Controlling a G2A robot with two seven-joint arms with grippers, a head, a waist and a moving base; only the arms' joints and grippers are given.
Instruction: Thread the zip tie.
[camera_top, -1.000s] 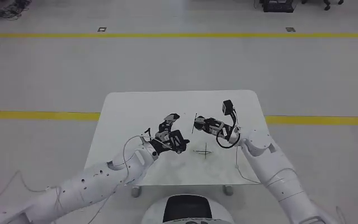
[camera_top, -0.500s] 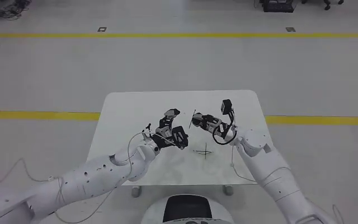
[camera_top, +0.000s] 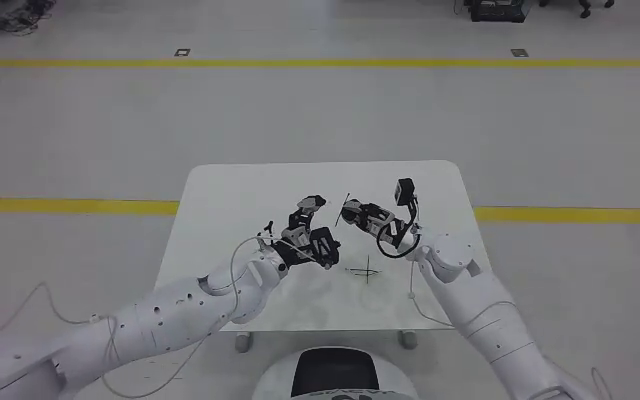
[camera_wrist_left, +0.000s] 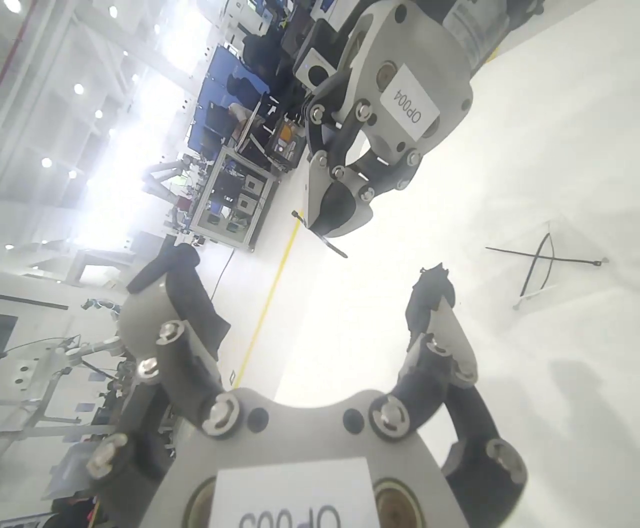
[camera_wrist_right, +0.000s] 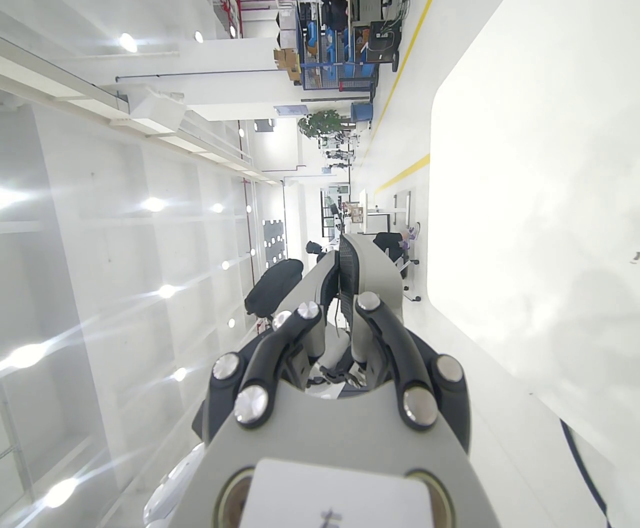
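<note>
Nearest the robot, two loose black zip ties (camera_top: 365, 270) lie crossed flat on the white worktop (camera_top: 230, 200), a bit twd its front edge, R of centre. In the L wrist view one of them (camera_wrist_left: 545, 260) is straight w/ its head at one end; the other curves over it.

Just beyond, both arms meet above mid-worktop. L end effector (camera_top: 320, 222) is held off the surface, fingers spread wide w/ nothing between them; its own view shows the gap (camera_wrist_left: 302, 272) clearly, black pads facing each other.

Facing it, just beside but not touching, is the R end effector (camera_top: 348, 210). Its fingers are pressed together (camera_wrist_left: 332, 220), pinching a black zip tie (camera_wrist_left: 335, 248) near mid-length. The tie is in the air, not on the worktop. It sticks out both sides of the pinch: the head end on the far side and a short tail on the side twd the L end effector, clear of the L fingers. From above, the tie (camera_top: 346, 200) reads as a thin slanted line. R wrist view shows its own fingertips (camera_wrist_right: 345, 245) closed tight.

Farther off: worktop's far edge, then pale floor w/ a yellow line (camera_top: 90, 206) running across.
</note>
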